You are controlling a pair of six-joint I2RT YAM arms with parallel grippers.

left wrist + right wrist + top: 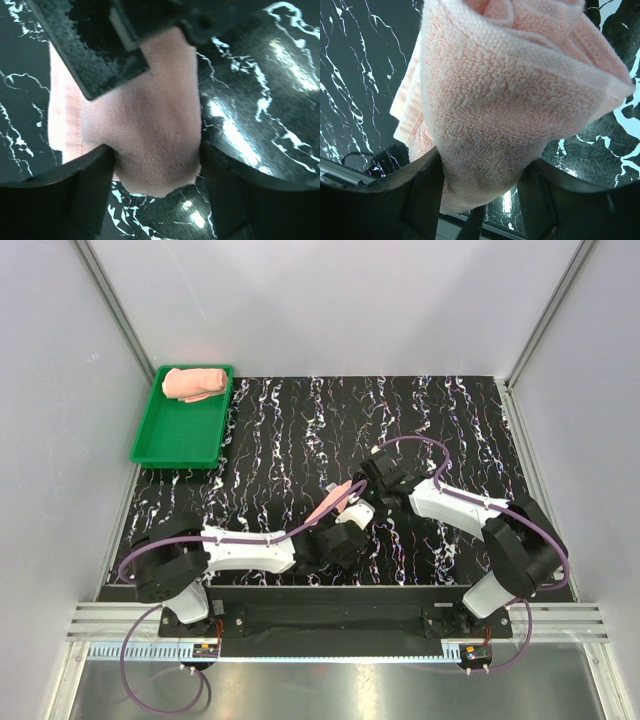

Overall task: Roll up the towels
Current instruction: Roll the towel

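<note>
One salmon-pink towel lies rolled up in the green tray at the back left. The other towel is a loose roll at the middle of the table, caught between both grippers. My left gripper comes at it from the near left. Its jaws close on the roll's end, and the cloth touches both fingers. From the right, my right gripper is part open around the thick bundled part, which fills the gap between its fingers. A flat hemmed layer hangs out on the left.
The tabletop is black with white veins, and white walls stand on three sides. A metal rail runs along the near edge between the arm bases. The two arms nearly meet at the middle.
</note>
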